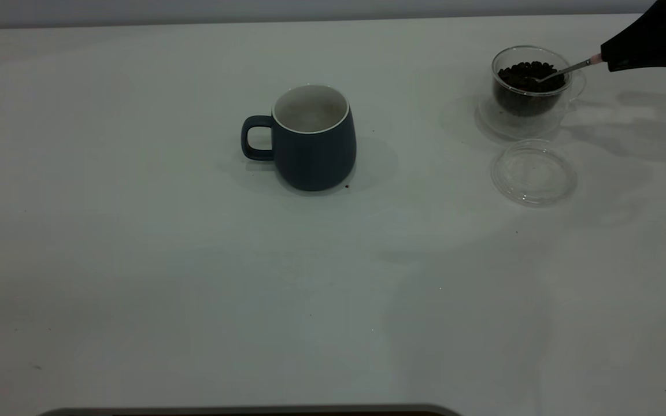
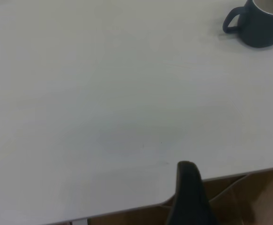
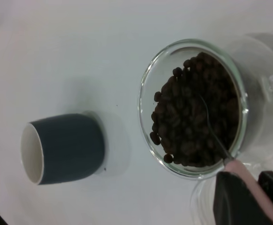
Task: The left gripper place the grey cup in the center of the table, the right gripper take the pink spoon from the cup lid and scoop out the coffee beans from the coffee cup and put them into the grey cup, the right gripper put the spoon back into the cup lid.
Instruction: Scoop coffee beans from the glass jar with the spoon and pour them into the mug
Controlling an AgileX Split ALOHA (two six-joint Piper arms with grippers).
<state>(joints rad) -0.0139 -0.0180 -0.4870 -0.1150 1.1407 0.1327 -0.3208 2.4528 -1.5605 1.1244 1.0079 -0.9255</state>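
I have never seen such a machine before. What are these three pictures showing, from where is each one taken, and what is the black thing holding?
This is a table robot with two arms, each ending in a gripper. The wide picture looks at the white table from outside. The other two come from cameras on the arms' wrists.

The grey cup stands upright near the middle, with nothing visible inside. At the far right is the glass coffee cup, full of coffee beans, with the bare cup lid lying in front of it.

The right gripper holds the pink spoon, its bowl dipped among the beans. The left gripper waits at the table's edge, away from everything.
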